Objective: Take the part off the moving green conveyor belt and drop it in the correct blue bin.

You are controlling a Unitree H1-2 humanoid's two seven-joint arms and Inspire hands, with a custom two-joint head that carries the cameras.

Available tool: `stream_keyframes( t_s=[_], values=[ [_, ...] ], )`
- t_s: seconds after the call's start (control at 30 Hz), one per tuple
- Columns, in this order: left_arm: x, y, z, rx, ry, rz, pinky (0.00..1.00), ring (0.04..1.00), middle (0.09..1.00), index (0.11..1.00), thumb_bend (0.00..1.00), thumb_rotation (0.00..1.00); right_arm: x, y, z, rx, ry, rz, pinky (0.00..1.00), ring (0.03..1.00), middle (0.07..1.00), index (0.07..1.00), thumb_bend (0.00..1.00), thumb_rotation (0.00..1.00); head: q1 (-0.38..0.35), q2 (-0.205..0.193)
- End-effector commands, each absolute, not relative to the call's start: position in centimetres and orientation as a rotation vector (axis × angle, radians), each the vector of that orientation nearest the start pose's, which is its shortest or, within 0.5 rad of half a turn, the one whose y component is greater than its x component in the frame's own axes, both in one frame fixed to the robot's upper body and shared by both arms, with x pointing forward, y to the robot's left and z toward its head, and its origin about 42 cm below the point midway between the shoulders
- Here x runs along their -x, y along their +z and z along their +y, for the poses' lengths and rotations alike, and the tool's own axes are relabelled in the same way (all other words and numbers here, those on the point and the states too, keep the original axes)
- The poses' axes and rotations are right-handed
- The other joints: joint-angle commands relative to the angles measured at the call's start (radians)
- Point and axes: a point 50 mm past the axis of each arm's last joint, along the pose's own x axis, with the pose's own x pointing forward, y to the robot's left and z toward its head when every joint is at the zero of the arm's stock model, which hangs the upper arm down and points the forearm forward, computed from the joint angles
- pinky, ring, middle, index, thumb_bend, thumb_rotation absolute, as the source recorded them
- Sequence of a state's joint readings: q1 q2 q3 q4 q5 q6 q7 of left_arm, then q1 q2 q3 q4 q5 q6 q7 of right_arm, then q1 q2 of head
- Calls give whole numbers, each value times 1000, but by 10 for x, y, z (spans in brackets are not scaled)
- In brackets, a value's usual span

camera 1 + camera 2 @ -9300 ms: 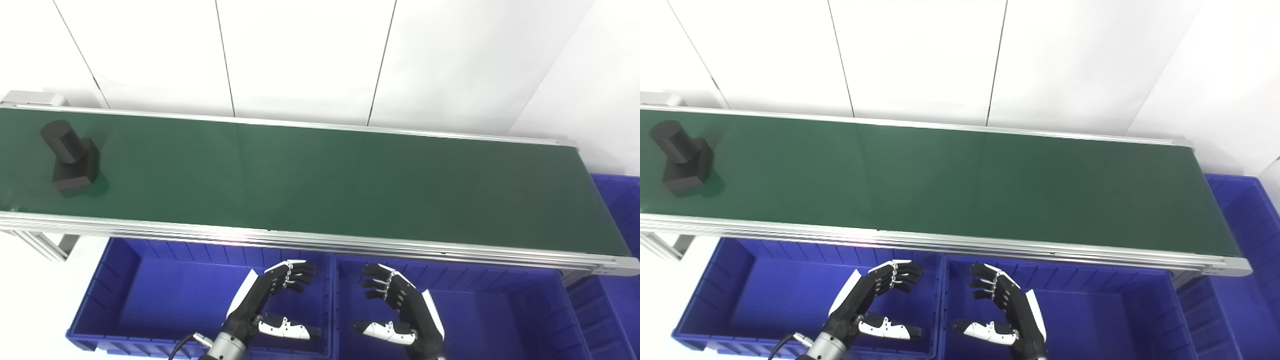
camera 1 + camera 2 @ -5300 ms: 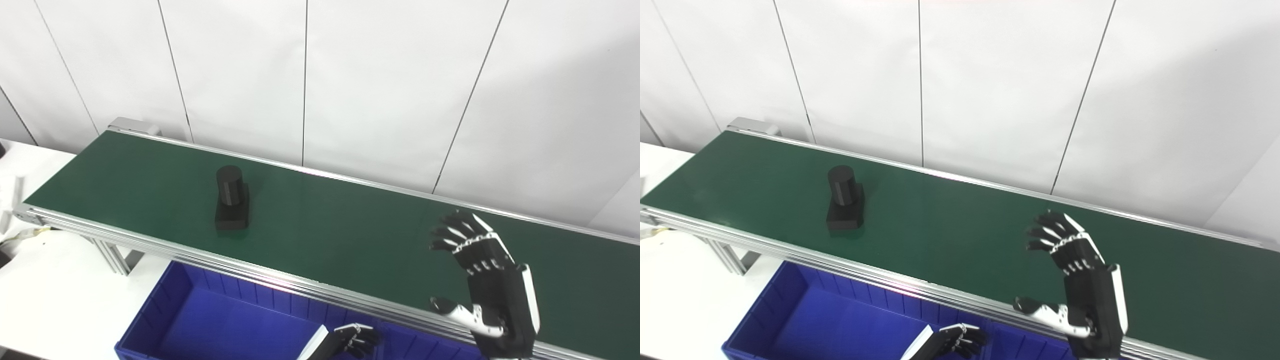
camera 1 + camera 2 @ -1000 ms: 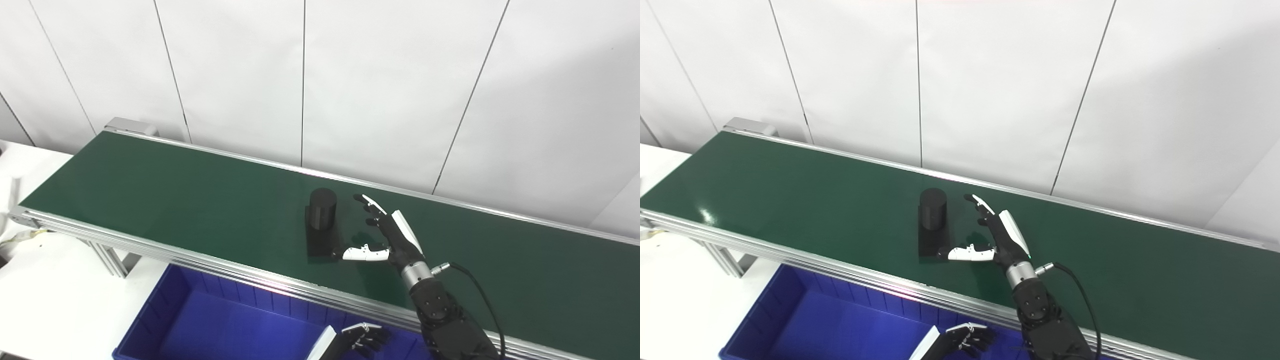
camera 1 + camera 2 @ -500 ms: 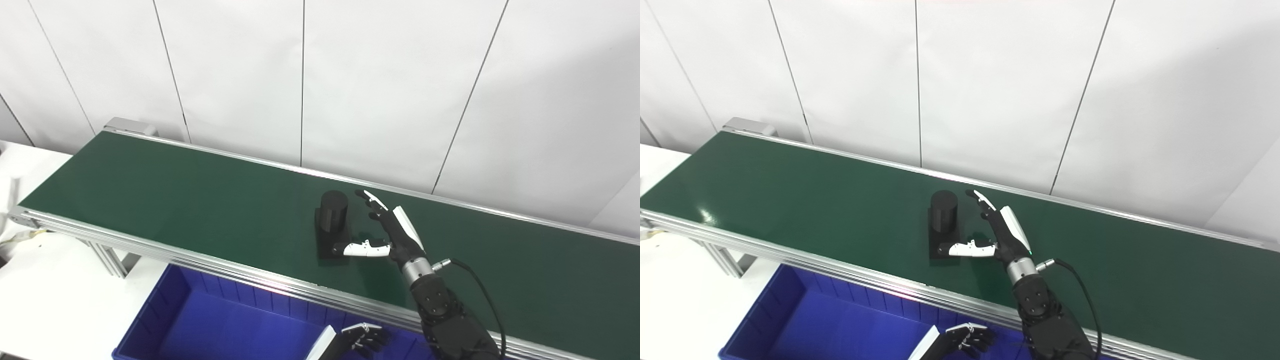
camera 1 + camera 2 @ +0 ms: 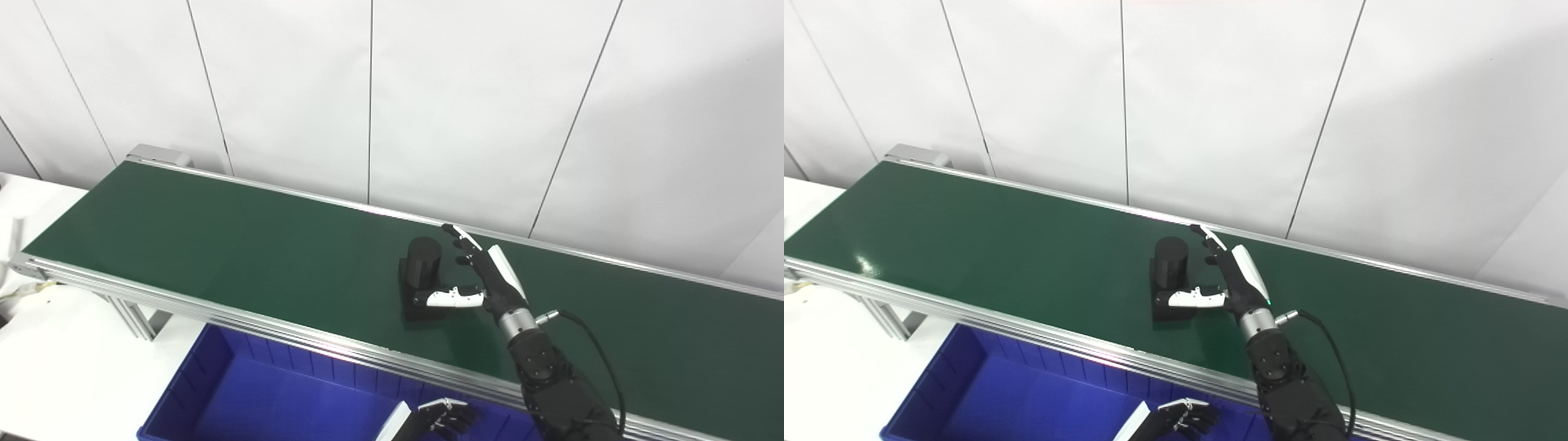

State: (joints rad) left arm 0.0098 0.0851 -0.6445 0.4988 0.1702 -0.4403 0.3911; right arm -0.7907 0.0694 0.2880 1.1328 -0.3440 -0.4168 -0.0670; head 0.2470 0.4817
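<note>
A black part (image 5: 421,269), an upright cylinder on a square base, rides the green conveyor belt (image 5: 245,251) near its middle. My right hand (image 5: 484,278) is over the belt just right of the part, open, palm toward it. Its white thumb lies across the front of the base and its fingers reach up behind the cylinder without closing on it. My left hand (image 5: 438,419) shows only at the bottom edge, low over the blue bin (image 5: 257,398), fingers curled, holding nothing.
The belt runs from upper left to lower right between aluminium rails (image 5: 275,331). A white wall stands right behind it. A white table surface (image 5: 55,367) lies at the lower left under the belt's end.
The part has travelled right along the belt into my right hand's span. That hand has moved far up and out from low over the bin to the part, thumb now across the base. The left hand has stayed put.
</note>
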Motion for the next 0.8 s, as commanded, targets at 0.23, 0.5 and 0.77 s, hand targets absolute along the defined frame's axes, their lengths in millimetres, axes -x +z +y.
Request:
stream_keyframes(
  t_s=[0.23,0.5,0.77],
  values=[
    [-207,-5,102,-206,-341,-61,619,691,725,725,857,108,-490,150,-57,523,419,-236,770,868,910,901,966,288,-1,2],
    [-207,-4,101,-204,-342,-67,616,686,721,729,851,93,-487,144,-57,440,279,-231,496,604,747,781,843,112,-1,4],
    [-206,-3,101,-210,-343,-72,630,701,731,731,853,124,-487,145,-58,481,194,-241,352,411,501,527,522,0,-1,4]
  ],
)
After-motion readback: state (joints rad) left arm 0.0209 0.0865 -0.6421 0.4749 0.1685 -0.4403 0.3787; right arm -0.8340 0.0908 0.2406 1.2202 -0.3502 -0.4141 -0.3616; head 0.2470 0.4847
